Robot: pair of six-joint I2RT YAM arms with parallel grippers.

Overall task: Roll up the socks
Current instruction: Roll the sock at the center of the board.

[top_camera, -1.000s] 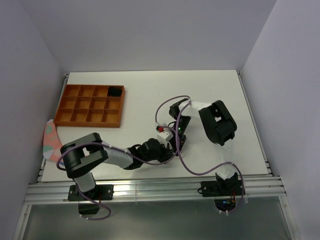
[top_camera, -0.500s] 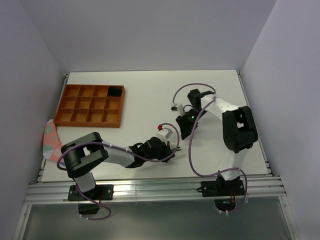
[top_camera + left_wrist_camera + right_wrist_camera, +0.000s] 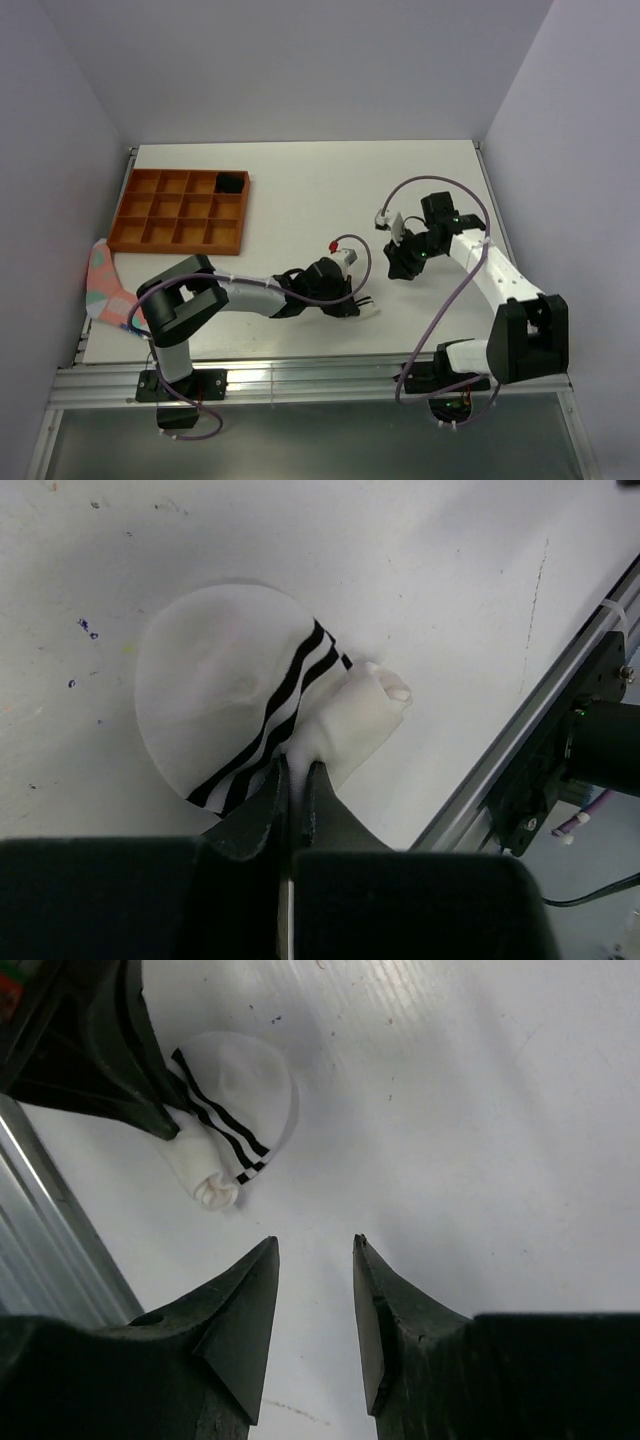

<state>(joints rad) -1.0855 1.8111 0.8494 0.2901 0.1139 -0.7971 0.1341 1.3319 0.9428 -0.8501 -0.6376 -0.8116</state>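
Observation:
The white sock [image 3: 225,675] with two black cuff stripes lies on the table near the front edge. It is bunched, with a rolled end [image 3: 368,712] sticking out. My left gripper [image 3: 297,767] is shut on the fabric just below the stripes. In the top view this gripper [image 3: 350,302] lies low over the sock [image 3: 369,310]. My right gripper [image 3: 314,1244] is open with nothing between its fingers, and it hovers to the right of the sock [image 3: 236,1100]. From above, the right gripper [image 3: 401,263] is well apart from the left one. A small black bundle [image 3: 231,182] fills one tray compartment; no stripes show on it.
An orange compartment tray [image 3: 180,210] stands at the back left. A pink fabric piece with teal patches [image 3: 100,283] hangs off the table's left edge. The metal rail [image 3: 560,690] of the front edge runs close to the sock.
My right arm has pulled away from the sock to the right and its jaws have opened. My left gripper has slid a little to the right, still shut on the white sock.

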